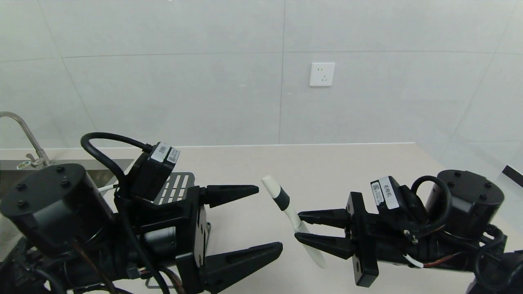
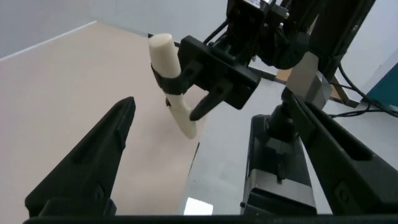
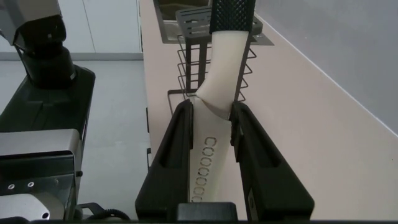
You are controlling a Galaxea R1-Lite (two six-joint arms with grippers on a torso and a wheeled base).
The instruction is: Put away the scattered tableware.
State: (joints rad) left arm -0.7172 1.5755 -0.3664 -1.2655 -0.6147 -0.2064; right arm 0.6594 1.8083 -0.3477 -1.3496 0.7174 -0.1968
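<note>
White knife (image 1: 291, 214), black-banded handle: pinching it in right pincer (image 1: 299, 225) above worktop (image 1: 327, 171), handle tilting up; holding left pincer (image 1: 269, 218) spread wide, beside wire rack (image 1: 175, 185).

I see the white knife with a black band (image 1: 281, 200) as smooth, matt plastic, and in the right wrist view the band (image 3: 231, 12) shows a fine knurled, rubbery texture. The right tool (image 1: 299, 225) and left tool (image 1: 269, 217) are matt black plastic. The beige desk (image 1: 335, 171) looks smooth and matt. The black wire rack (image 1: 176, 184) looks like coated metal, the curved faucet (image 1: 24, 130) like brushed steel, and the grey wall tiles (image 1: 196, 81) have a soft sheen.
</note>
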